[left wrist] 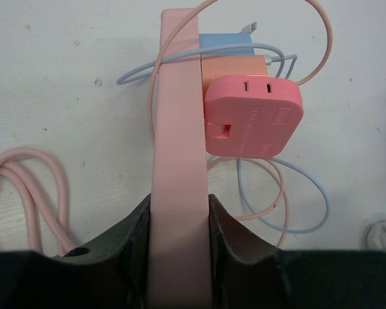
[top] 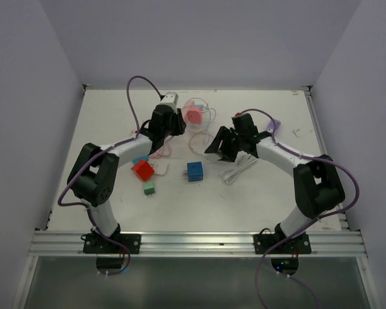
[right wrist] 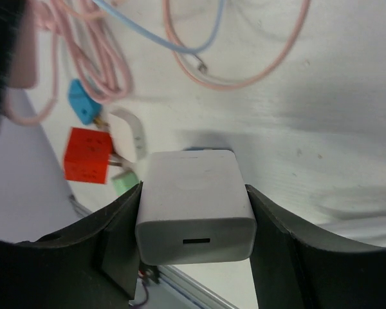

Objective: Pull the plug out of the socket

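Note:
My left gripper (left wrist: 179, 212) is shut on a long pink socket strip (left wrist: 179, 129) that runs away from the jaws across the table. Against the strip's right side sit a pink square adapter (left wrist: 254, 116), an orange plug (left wrist: 235, 66) and a blue plug (left wrist: 225, 44). Thin pink and blue cables loop around them. My right gripper (right wrist: 193, 190) is shut on a white charger plug (right wrist: 194, 212), held above the table and apart from the strip, USB port facing the camera. From above, the left gripper (top: 169, 121) and the right gripper (top: 217, 147) are mid-table, with the pink adapter (top: 193, 114) between them.
A red block (top: 142, 169), a green plug (top: 149, 188), a white adapter (top: 161, 168) and a blue block (top: 194, 170) lie in front of the grippers. A coiled white cable (top: 239, 167) lies under the right arm. A purple piece (top: 276, 125) sits at the right. Pink cable coils (left wrist: 32, 187) lie left of the strip.

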Controlling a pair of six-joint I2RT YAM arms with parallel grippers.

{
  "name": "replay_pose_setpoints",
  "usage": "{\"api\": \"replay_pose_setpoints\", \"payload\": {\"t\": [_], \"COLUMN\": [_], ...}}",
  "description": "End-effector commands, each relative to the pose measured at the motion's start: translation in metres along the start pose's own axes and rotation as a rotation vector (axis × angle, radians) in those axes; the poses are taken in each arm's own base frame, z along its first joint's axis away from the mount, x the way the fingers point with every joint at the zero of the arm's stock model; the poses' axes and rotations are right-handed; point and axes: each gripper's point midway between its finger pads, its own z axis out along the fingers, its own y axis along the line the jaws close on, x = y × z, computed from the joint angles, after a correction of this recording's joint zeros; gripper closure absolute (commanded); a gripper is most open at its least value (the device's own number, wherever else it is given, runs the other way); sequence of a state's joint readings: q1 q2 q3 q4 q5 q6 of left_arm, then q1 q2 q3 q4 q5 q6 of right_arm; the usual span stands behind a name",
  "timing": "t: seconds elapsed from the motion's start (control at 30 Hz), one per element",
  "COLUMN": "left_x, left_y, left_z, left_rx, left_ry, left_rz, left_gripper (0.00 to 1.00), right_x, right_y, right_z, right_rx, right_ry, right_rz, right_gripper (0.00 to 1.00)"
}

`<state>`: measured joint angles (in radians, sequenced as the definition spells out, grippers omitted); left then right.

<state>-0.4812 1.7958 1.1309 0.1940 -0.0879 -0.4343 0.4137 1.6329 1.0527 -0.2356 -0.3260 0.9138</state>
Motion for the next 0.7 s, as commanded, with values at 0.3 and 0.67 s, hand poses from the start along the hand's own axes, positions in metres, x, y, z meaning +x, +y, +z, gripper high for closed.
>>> {"api": "replay_pose_setpoints", "payload": {"t": [0.3,0.67], "left_x": [-0.055,-0.055], "left_y": [-0.042,-0.043], "left_z": [-0.017,-0.017], "left_rx": [0.205,0.211], "left_ry": [-0.116,-0.109], "left_rz": [0.029,0.054], "left_gripper": [1.0,1.0], "right_x": [0.052,0.096], "right_y": [-0.016,0.053], "right_z": [0.018,0.038], "right_rx": [0.063,-0.139], "right_ry": [0.273,0.392], "right_rz": [-0.369,-0.626], "right_gripper": [1.0,0.46]}}
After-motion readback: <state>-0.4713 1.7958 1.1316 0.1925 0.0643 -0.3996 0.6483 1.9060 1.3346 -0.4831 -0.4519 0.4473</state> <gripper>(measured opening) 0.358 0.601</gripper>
